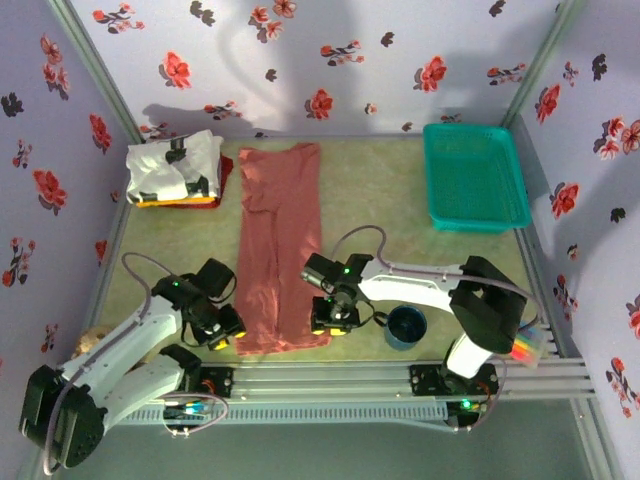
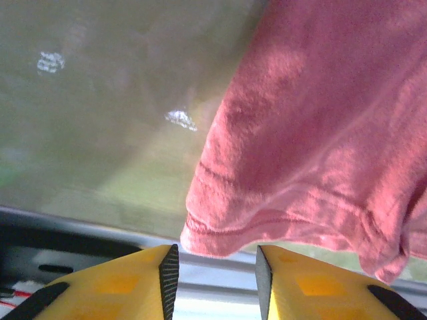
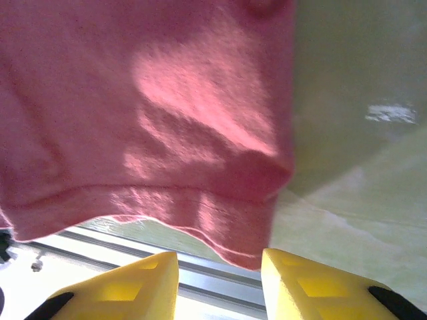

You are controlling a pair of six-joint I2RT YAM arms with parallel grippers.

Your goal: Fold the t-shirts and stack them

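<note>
We see the salmon-pink t-shirt (image 1: 280, 240) lying as a long strip down the middle of the table (image 1: 380, 190), reaching from near the far edge to the near edge. The left fingers (image 2: 133, 280) stand apart and empty, just short of its near left hem corner. The right fingers (image 3: 293, 280) stand apart too, at the near right corner. Both wrist views cut off most of the cloth. At the far left corner a white t-shirt (image 1: 175, 165) tops a stack. A yellow edge (image 1: 170, 203) and a red edge (image 1: 226, 175) peek out beneath, otherwise hidden.
</note>
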